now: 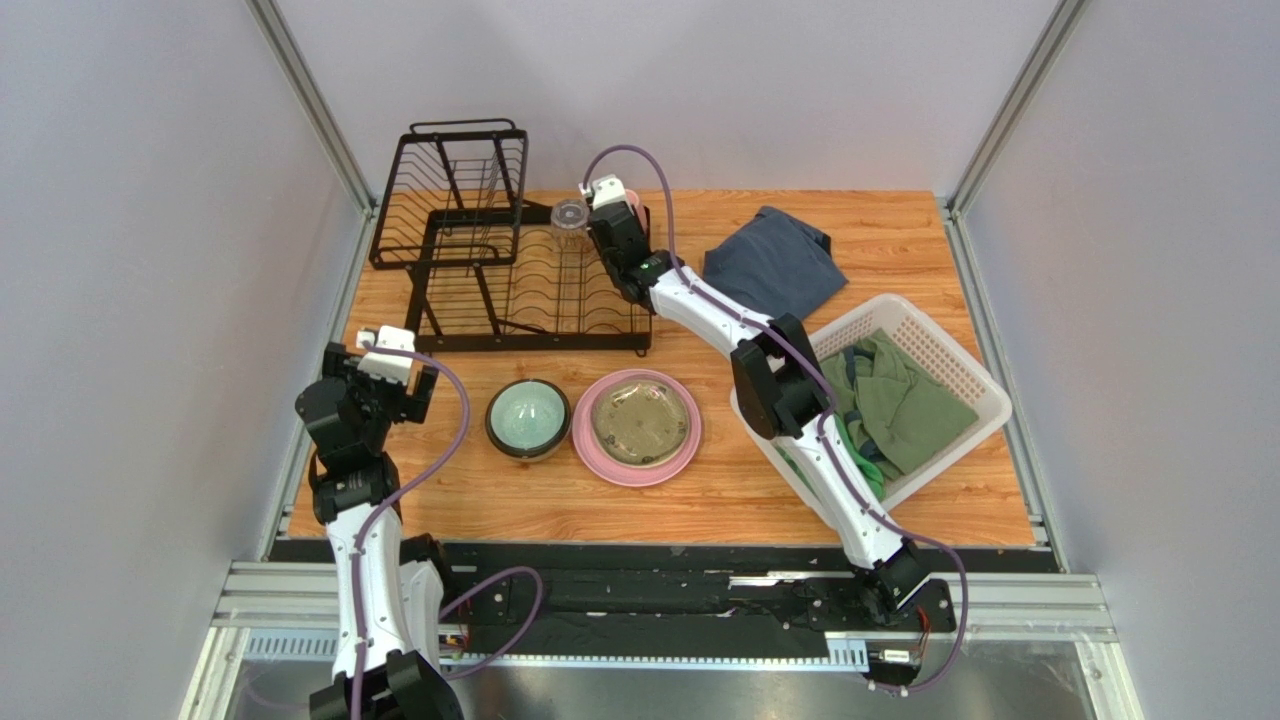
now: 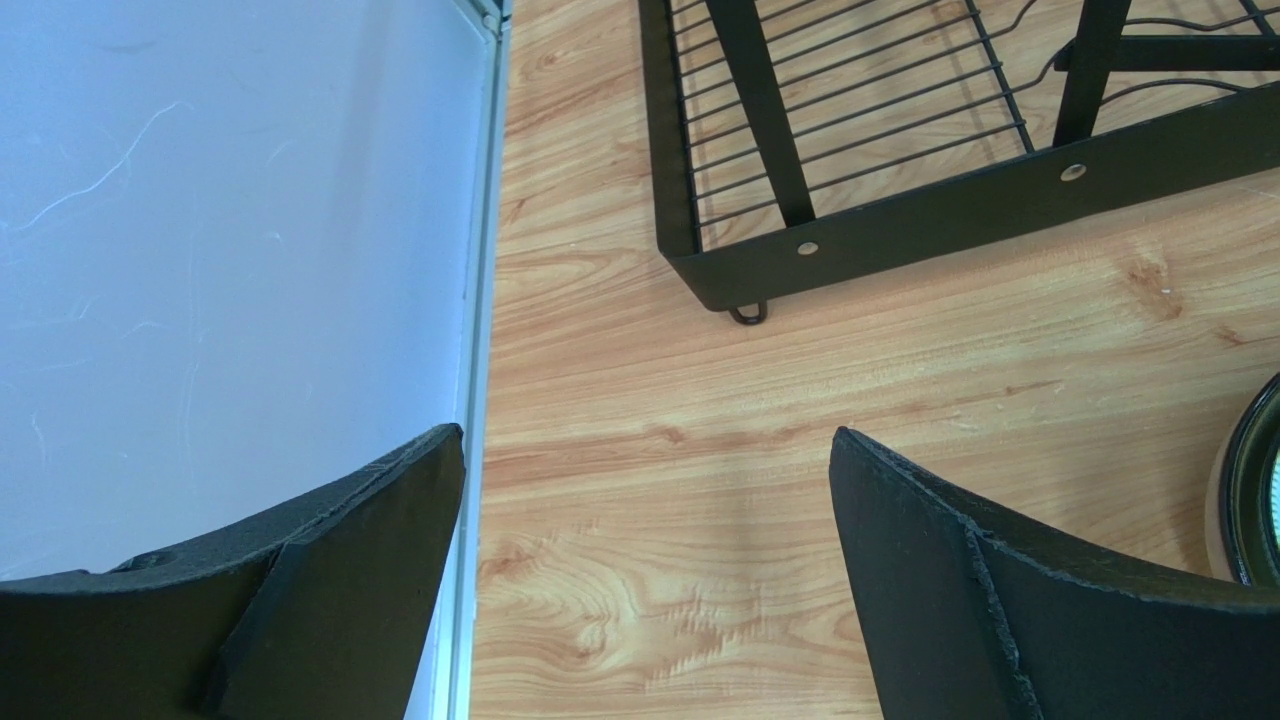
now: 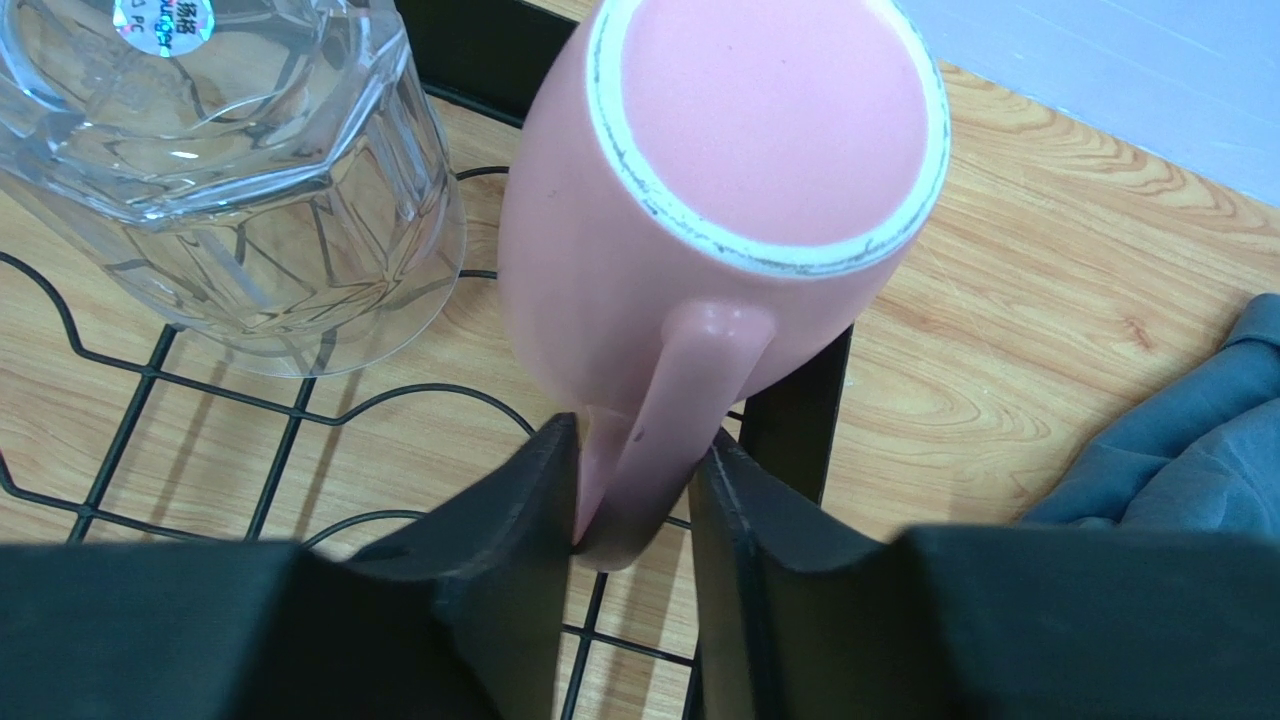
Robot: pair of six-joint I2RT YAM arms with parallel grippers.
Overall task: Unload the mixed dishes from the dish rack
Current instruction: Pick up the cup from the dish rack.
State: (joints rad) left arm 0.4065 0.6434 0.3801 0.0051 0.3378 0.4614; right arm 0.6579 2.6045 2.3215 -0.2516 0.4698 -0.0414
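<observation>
The mug [image 3: 721, 255] is sitting upside down at the rack's [image 3: 792, 420] back right corner, just beside the tumbler [image 3: 256, 195] — the right gripper [image 3: 639, 443] is clamping its handle. The left gripper [image 2: 646, 450] is hovering over the table [image 2: 631, 600] near the rack's front left corner — jaws apart.

Bright, even light falls from above in all three views, with no harsh glare. Beneath the black wire dish rack [image 2: 962, 206], thin soft shadows line the pale wooden desk [image 2: 902, 390]. Beyond the right jaws and to their left, the clear faceted glass tumbler [image 3: 226, 165] carries mild white glints. The matte pink ceramic mug [image 3: 721, 225] has none. Both pairs of jaws look dark and slightly soft. Left of the left jaws, the white wall panel [image 2: 226, 225] reads pale blue.
</observation>
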